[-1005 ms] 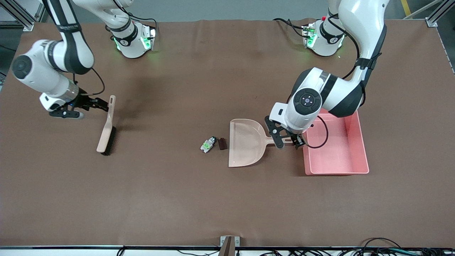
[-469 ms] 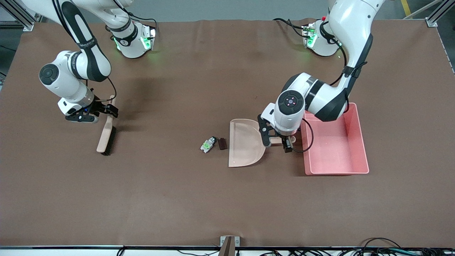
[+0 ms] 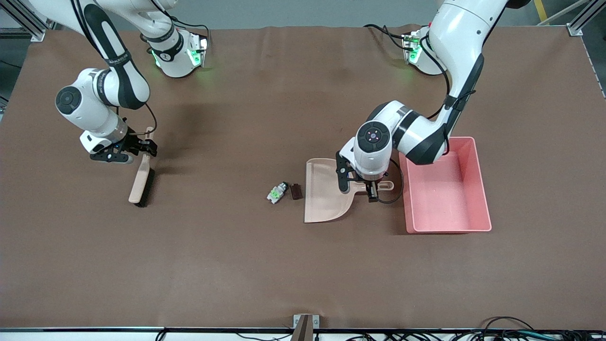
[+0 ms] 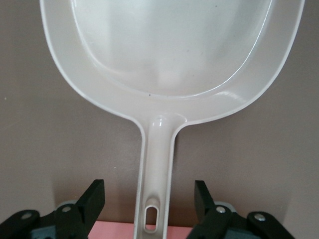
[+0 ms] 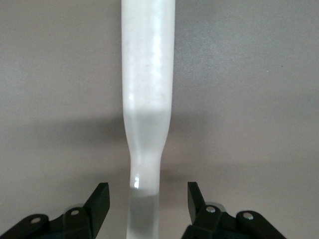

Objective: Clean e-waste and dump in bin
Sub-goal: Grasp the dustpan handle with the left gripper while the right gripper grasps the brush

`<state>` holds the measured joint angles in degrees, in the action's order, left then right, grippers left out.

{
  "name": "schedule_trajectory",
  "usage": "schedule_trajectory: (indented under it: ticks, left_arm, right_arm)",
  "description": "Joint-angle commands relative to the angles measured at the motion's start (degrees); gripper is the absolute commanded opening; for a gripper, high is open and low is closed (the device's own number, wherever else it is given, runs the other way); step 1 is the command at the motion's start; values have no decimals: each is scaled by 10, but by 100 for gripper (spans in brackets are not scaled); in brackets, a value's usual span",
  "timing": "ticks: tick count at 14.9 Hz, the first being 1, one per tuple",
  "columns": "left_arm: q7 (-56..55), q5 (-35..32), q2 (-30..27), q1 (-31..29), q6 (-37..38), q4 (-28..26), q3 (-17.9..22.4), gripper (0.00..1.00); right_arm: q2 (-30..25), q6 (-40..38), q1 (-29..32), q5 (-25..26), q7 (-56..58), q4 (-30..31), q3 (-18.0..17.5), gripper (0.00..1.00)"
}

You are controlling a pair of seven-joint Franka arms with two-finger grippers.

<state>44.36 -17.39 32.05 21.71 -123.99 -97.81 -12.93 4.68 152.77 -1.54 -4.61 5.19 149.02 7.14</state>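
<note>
The e-waste lies on the mat: a white-grey piece with a green part [image 3: 276, 193] and a dark block [image 3: 296, 191] beside the mouth of the beige dustpan [image 3: 325, 194]. The pink bin [image 3: 448, 230] stands beside the dustpan's handle [image 3: 384, 185], toward the left arm's end. My left gripper [image 3: 359, 188] is open and straddles that handle [image 4: 156, 164] without touching it; its own view [image 4: 149, 201] shows the pan [image 4: 169, 45]. My right gripper [image 3: 143, 148] is open around the handle's end of the brush [image 3: 141, 179], with the handle [image 5: 147, 99] between its fingers [image 5: 98, 201].
The brown mat [image 3: 236, 265] covers the table. The brush lies toward the right arm's end, well away from the e-waste. A pink strip of the bin [image 4: 114, 232] shows under the left gripper. A small bracket [image 3: 305, 323] sits at the table's near edge.
My left gripper has moved from the bin's edge along the dustpan handle toward the pan. My right gripper has moved onto the brush handle's end, then held nearly still.
</note>
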Motion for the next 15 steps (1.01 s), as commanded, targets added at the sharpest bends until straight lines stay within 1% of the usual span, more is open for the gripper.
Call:
schedule_trajectory:
  ticks: [1, 2, 3, 5, 7, 9, 12, 14, 15]
  left_arm:
    - [6, -13, 11, 3, -13, 6, -2, 80]
    - [6, -13, 14, 3, -14, 7, -2, 79]
    - [6, -13, 15, 3, -14, 5, -2, 76]
    - [7, -14, 22, 3, -15, 7, -2, 76]
    - [7, -14, 25, 6, -16, 8, -2, 76]
    - [7, -15, 28, 10, -20, 9, -2, 76]
    - [7, -22, 32, 10, -20, 9, -2, 74]
    - [6, -35, 35, 10, -20, 10, -2, 72]
    - [6, -35, 36, 10, -20, 10, -2, 71]
  right_arm:
    - [-10, 8, -6, -10, -4, 13, -3, 52]
    - [-10, 8, -7, -11, -4, 13, -3, 44]
    - [-10, 8, -7, -11, -4, 13, -4, 38]
    - [-10, 8, -7, -11, -4, 13, -4, 29]
    - [-11, 8, -7, -11, -4, 13, -4, 16]
    - [-11, 8, -7, -11, -4, 14, -4, 6]
    - [-13, 8, -7, -11, -4, 14, -4, 0]
    - [-13, 8, -14, -11, -4, 13, -4, 0]
    - [-13, 9, -29, -11, -5, 12, -4, 0]
